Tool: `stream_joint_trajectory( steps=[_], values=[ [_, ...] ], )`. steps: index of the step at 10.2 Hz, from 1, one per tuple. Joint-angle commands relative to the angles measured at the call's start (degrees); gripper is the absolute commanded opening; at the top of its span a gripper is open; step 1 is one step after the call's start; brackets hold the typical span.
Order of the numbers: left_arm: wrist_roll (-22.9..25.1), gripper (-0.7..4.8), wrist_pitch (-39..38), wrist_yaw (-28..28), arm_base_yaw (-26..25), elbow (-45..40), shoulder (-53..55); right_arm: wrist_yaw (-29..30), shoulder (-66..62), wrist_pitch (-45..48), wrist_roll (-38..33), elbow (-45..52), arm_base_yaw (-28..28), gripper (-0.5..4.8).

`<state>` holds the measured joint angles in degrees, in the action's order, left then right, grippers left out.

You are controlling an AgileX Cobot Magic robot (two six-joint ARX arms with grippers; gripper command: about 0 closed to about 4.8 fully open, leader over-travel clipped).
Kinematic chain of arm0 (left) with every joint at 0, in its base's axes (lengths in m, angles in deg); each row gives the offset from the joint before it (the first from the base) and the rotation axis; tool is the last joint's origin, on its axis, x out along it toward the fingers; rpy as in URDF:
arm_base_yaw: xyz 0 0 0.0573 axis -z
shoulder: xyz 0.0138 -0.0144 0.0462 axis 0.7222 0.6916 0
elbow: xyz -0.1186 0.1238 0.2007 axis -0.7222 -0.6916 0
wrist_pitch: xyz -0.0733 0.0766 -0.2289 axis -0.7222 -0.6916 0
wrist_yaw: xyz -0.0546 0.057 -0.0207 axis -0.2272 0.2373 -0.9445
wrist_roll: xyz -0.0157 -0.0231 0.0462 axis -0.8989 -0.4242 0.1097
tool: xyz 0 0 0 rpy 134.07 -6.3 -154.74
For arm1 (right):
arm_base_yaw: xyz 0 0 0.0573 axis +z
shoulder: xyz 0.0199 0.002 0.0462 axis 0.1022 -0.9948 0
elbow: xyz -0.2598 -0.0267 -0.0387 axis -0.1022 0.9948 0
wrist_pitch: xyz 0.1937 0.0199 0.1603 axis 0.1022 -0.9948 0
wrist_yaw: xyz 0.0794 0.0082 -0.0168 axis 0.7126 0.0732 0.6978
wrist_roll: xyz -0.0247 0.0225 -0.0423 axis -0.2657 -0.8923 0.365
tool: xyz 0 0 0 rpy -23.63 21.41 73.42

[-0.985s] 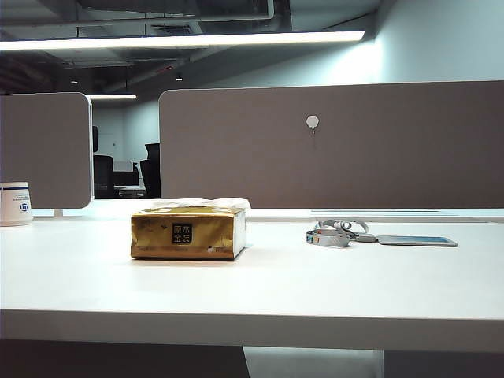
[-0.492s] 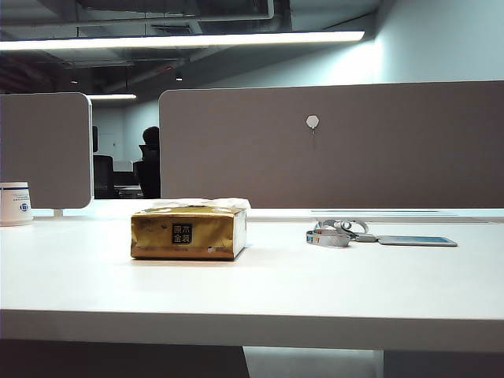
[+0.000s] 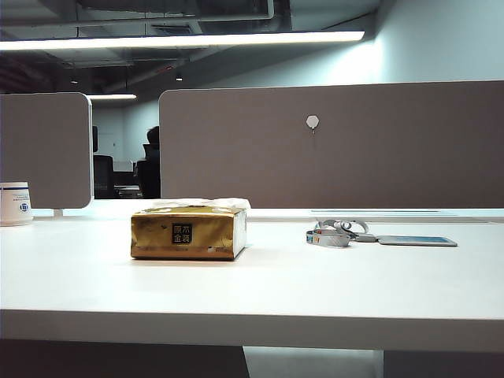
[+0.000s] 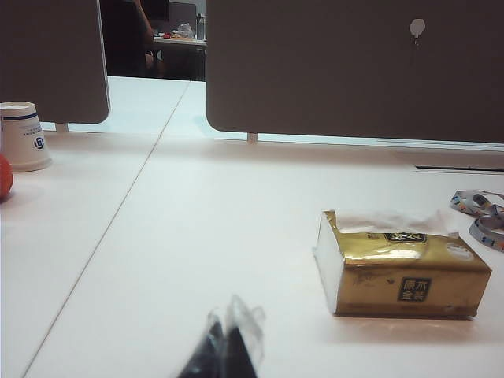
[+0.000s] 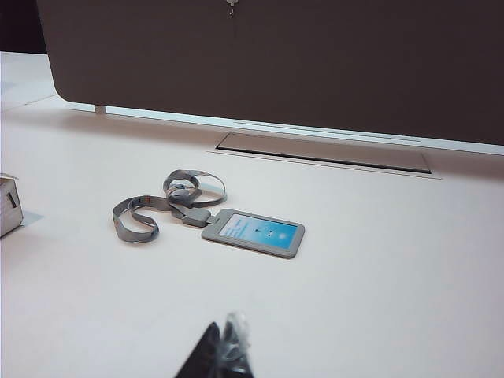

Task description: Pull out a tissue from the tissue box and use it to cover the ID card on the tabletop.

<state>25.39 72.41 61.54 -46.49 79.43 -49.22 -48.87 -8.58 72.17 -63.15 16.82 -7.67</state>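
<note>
Exterior view is showing, in descending size: white surface point(image 3: 260, 291), spanning the whole frame and bearing everything; grey-brown divider panels point(image 3: 331, 146) standing along its far edge; tissue box point(image 3: 189, 232), a gold soft pack lying flat left of centre, black label facing the camera, white tuft point(image 3: 206, 203) poking from its top slot; white cup point(image 3: 15, 203) sitting at the far left edge; ID card point(image 3: 416, 241) lying flat right of centre, well apart from the pack, with its coiled lanyard point(image 3: 337, 233) just beside it on the pack's side. No loose tissue is lying out yet. Left pincer point(image 4: 224, 350) is hovering low over bare surface short of the pack, tips appearing pressed together, holding nothing. Right pincer point(image 5: 220, 354) is hovering short of the card, closed and empty. Handling judgement: tuft is looking thin, soft and easily torn, best pinched near its base; the light pack is likely sliding or lifting unless held down.
</note>
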Motion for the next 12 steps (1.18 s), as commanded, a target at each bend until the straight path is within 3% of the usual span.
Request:
stream_joint_trajectory(
  steps=[1, 4, 6, 7, 10, 11, 12],
  values=[
    [0.00, -0.05, 1.14, -11.50, 0.00, 0.11, 0.02, 3.72, 0.09, 5.62, -0.48, -0.07, 0.02, -0.06],
    [0.00, -0.05, 3.17, -15.93, 0.00, 0.11, 0.02, 8.63, 0.09, 14.49, -4.15, -0.13, 0.04, -0.06],
    [0.02, -0.05, 3.91, -15.91, 0.00, 0.11, 0.02, 10.84, 0.09, 18.10, -5.42, -1.01, 0.07, -0.06],
    [0.00, -0.05, 3.89, -15.91, 0.00, 0.11, 0.02, 13.86, -0.24, 16.00, -5.40, -6.14, 0.07, -0.06],
    [-4.37, -0.06, 7.26, -16.04, 0.00, 0.11, 0.02, 14.38, -1.75, 7.96, -5.31, -14.32, 0.31, -0.06],
    [-4.79, -0.06, 8.50, -17.64, 0.02, 0.11, 0.02, 15.93, -3.58, 6.27, -5.31, -16.33, 0.31, -0.06],
    [-4.81, -0.06, 10.43, -22.82, 0.02, 0.11, 0.02, 19.56, -8.81, 4.42, -5.29, -20.11, 0.31, -0.06]
  ],
)
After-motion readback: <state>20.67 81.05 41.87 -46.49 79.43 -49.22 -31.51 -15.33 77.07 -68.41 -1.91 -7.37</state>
